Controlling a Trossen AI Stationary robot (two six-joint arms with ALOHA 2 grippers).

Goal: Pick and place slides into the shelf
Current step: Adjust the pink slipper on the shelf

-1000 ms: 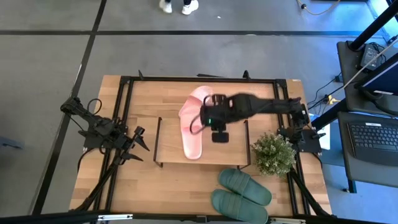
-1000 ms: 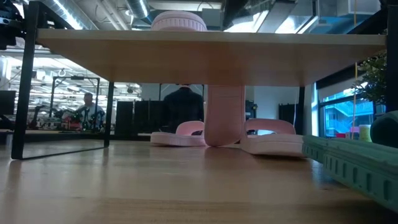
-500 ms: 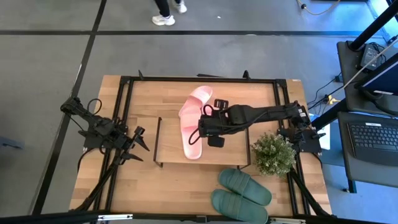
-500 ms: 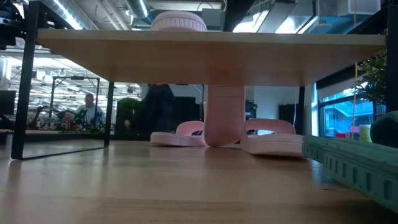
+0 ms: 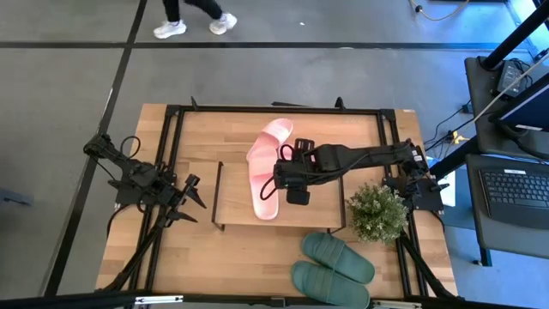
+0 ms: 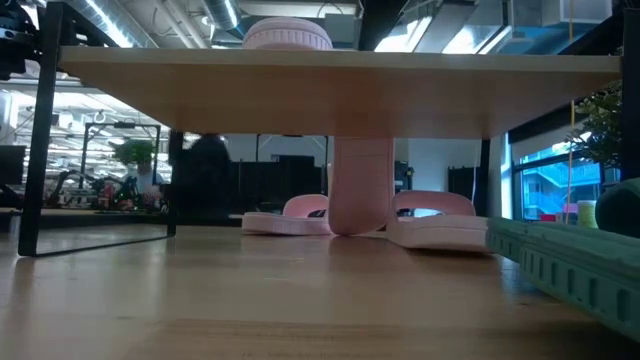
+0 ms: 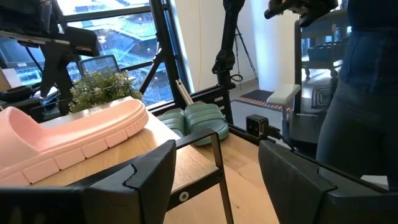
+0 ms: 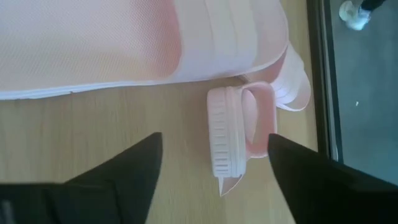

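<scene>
One light pink slide (image 5: pixel 264 184) lies sole down on the shelf's wooden top (image 5: pixel 236 202), and its near end shows above the board (image 6: pixel 288 35). My right gripper (image 5: pixel 286 178) hovers open just right of it, over the board (image 8: pixel 214 149). Beyond its fingers a second pink slide (image 8: pixel 239 130) stands on edge. Under the shelf (image 6: pixel 330 90), at the far side, two pink slides (image 6: pixel 440 225) lie on the table and a pink one (image 6: pixel 360 185) stands upright. The dark green pair (image 5: pixel 330 262) lies near the front edge. My left gripper (image 5: pixel 196 190) waits open at the table's left.
A small potted plant (image 5: pixel 377 210) stands to the right of the shelf, between it and my right arm's base. A black metal frame (image 5: pixel 274 109) runs round the table. A person walks across the floor beyond the far edge (image 5: pixel 197 21).
My right gripper has moved a little toward the table's near-left and down, and has rolled slightly, ending beside the pink slide on the shelf. The slide has stayed where it was. The person beyond the table has walked leftward.
</scene>
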